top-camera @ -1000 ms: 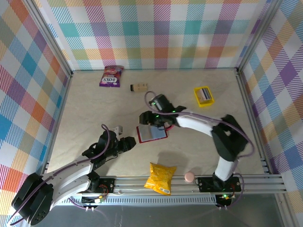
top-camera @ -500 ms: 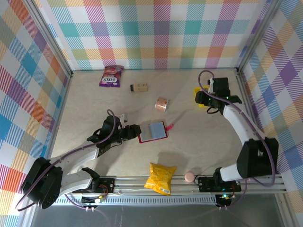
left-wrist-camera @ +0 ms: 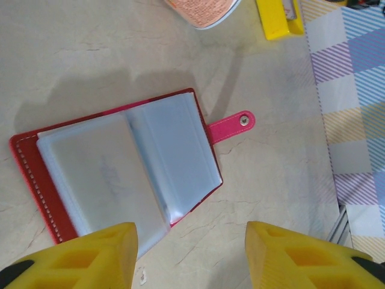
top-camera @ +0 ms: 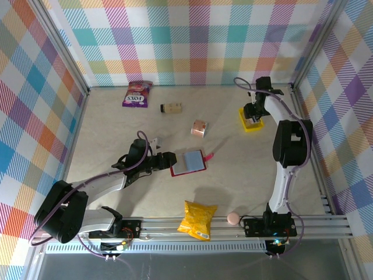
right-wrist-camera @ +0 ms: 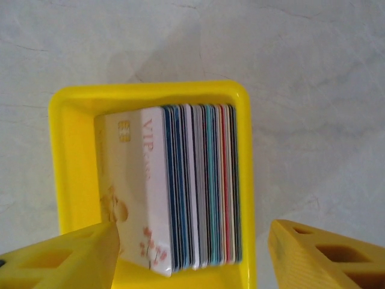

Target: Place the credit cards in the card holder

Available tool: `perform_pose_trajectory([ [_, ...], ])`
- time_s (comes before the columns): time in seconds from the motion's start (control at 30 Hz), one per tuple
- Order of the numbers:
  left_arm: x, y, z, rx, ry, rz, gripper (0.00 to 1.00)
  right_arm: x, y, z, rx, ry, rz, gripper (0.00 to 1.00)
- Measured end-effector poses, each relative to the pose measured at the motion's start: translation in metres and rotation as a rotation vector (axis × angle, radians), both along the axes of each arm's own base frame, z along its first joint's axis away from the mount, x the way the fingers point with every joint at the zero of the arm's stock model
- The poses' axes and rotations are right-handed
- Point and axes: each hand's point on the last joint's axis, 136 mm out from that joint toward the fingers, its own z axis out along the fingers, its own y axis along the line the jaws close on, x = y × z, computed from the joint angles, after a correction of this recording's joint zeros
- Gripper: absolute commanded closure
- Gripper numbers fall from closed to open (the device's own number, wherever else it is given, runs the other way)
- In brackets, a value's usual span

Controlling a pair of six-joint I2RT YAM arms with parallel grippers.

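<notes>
Over the table, right hand now hovers above credit cards.

Bright even light, soft faint shadows, sharp focus throughout.

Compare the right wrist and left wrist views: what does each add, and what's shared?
Right wrist: a stack of thin plastic credit cards standing on edge, a white VIP card at one end. Left wrist: the red folding card holder lying open, clear pockets up, pink snap tab sticking out. Shared: the small yellow plastic tray and the beige tabletop.
</notes>
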Motion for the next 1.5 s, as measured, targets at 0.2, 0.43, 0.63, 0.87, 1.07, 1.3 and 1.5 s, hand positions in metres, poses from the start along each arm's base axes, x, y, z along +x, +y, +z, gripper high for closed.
perform_pose_trajectory([
  [0.2,0.002,0.000,0.000,-0.008,-0.012,-0.006,0.49,0.004,-0.002,-0.015,-0.035,0.052,0.048,0.31],
  [0.43,0.002,0.000,-0.004,0.002,-0.012,-0.015,0.49,0.001,-0.006,-0.028,-0.068,0.089,0.065,0.31],
  [0.63,0.001,0.000,-0.005,0.007,-0.016,-0.023,0.49,0.004,-0.012,-0.027,-0.103,0.075,0.049,0.34],
  [0.87,0.002,0.004,-0.012,0.045,-0.026,-0.023,0.49,0.010,-0.016,-0.027,-0.122,0.047,0.035,0.50],
  [1.07,0.002,0.005,-0.019,0.064,-0.020,-0.025,0.49,0.011,-0.016,-0.027,-0.127,0.041,0.033,0.60],
  [1.3,0.002,0.005,-0.023,0.072,-0.011,-0.028,0.49,0.012,-0.016,-0.026,-0.127,0.035,0.032,0.72],
  [1.5,0.002,0.005,-0.023,0.076,-0.019,-0.034,0.49,0.012,-0.017,-0.026,-0.126,0.034,0.032,0.77],
])
